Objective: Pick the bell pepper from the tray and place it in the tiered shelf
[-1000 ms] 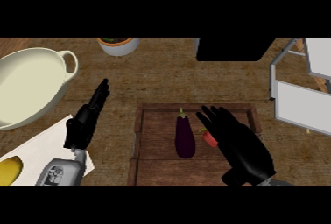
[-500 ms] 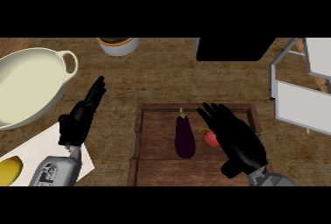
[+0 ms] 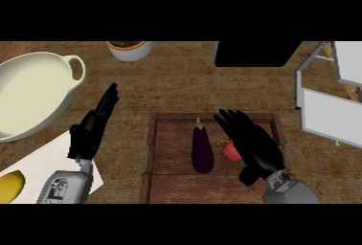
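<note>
Right robot hand [image 3: 253, 146] has edged toward 12 o'clock over the last second, fingers spread and holding nothing, now half covering the red bell pepper [image 3: 229, 151], which lies in the tray [image 3: 151, 158] at 3 o'clock of the aubergine [image 3: 202, 148]: grasp looks imminent.

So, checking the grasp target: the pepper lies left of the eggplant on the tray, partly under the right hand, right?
Not quite. The head view shows the pepper right of the eggplant, not left. It does lie on the tray, partly under the right hand.
</note>
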